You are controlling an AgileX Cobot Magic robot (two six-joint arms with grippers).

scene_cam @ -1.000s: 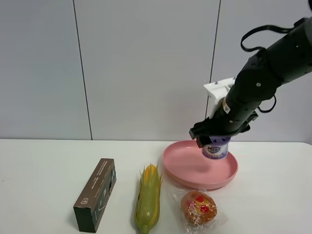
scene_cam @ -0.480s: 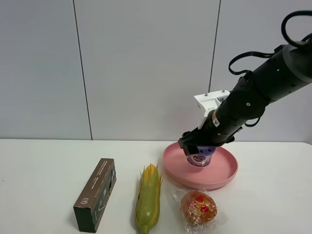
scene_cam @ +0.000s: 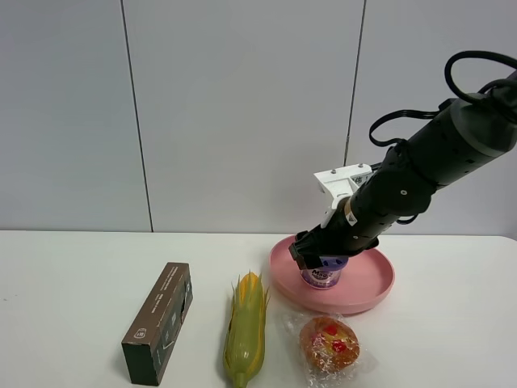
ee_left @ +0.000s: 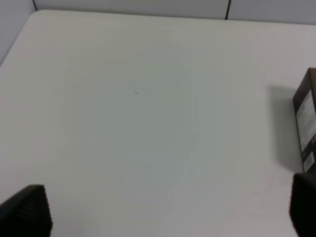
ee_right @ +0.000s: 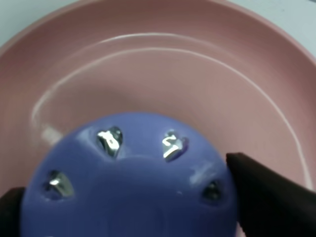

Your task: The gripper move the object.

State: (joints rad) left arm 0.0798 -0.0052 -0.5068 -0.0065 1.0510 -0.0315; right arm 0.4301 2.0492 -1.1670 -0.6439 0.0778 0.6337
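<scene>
One small round white tub with a purple perforated lid (scene_cam: 321,275) sits on the near-left part of the pink round plastic plate (scene_cam: 373,289), so the placing step looks almost done; the next move calls for spreading the fingers and lifting clear without tipping it. The black right gripper (scene_cam: 320,252) flanks the lid, its fingers (ee_right: 266,195) narrow and touching the rim; whether they grip or are loosening I cannot tell
</scene>
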